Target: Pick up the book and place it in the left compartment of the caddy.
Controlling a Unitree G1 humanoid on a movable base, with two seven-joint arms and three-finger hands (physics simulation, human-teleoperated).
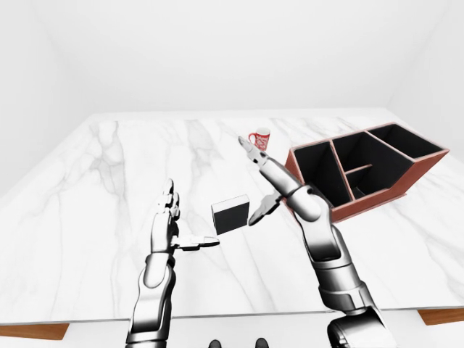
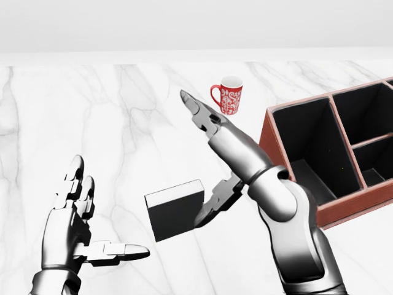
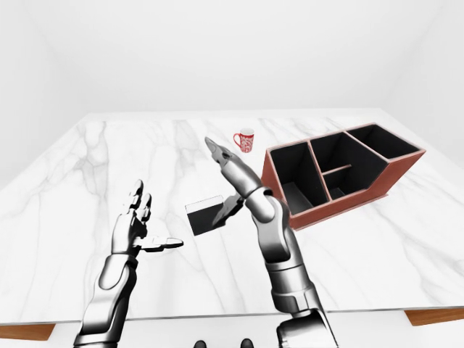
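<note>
The book, dark with a white top edge, stands on the marble table between my two hands. My right hand is open: its fingers stretch out above and beyond the book, and its thumb is held in front of the book's right side. My left hand is open and empty to the left of the book, its thumb pointing toward it without touching. The red-brown caddy with black compartments lies at the right. Its left compartment is the one closest to my right forearm.
A red mug with a white pattern stands above the right hand in the head view, left of the caddy. The table's near edge runs across the bottom of the left-eye view.
</note>
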